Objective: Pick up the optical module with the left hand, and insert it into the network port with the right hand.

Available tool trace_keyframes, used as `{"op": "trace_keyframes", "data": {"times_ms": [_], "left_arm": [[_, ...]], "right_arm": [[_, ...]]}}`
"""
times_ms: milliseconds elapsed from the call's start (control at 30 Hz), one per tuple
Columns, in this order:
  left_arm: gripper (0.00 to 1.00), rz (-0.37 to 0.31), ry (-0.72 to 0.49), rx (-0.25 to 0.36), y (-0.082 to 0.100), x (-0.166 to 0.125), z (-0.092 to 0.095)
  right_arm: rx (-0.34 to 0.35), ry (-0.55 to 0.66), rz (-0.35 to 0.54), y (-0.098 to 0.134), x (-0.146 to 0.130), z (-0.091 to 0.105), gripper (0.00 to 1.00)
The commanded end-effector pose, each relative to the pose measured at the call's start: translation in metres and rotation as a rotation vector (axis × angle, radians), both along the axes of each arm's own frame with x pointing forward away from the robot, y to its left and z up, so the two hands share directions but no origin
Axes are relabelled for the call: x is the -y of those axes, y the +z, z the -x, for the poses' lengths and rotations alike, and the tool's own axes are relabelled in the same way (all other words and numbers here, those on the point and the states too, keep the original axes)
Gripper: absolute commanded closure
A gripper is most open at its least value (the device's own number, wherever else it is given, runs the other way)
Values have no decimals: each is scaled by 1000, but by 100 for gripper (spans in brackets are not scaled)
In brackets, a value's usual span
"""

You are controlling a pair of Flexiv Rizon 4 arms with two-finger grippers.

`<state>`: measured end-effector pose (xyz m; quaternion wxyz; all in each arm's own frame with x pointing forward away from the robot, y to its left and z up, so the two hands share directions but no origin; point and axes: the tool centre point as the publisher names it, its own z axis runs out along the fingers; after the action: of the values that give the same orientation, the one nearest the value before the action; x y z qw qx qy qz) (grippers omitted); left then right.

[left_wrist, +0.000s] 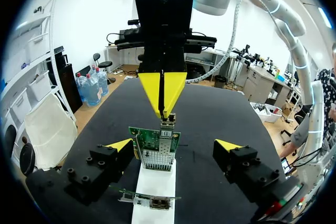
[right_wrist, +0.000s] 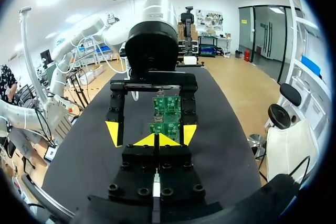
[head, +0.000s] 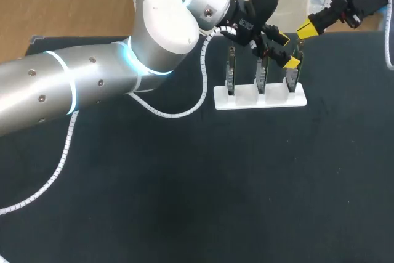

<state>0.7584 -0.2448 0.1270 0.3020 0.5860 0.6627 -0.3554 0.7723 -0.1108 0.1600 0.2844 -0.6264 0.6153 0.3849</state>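
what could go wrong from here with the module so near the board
The right gripper's closed tips are at the end of the optical module, not gripping it; slightly off line at the network port, it could jam.
The left gripper straddles the circuit board open, so a push might tip the board in the white rack.
The two grippers sit close and may collide.

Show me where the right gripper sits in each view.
Head view: right gripper, upper right corner, above the white stand's end circuit board.
Left wrist view: ahead of the open left fingers, above that board.
Right wrist view: its own, just before that board.
Shared landmark: the circuit board.
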Motion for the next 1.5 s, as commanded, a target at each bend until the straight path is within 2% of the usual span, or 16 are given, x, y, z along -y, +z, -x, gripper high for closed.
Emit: {"op": "trace_keyframes", "data": {"times_ms": [33, 1500], "left_arm": [[0, -2, 2, 0, 1, 0, 1], [0, -2, 2, 0, 1, 0, 1]], "right_arm": [[-10, 2, 2, -4, 0, -3, 100], [-71, -14, 22, -26, -1, 4, 100]]}}
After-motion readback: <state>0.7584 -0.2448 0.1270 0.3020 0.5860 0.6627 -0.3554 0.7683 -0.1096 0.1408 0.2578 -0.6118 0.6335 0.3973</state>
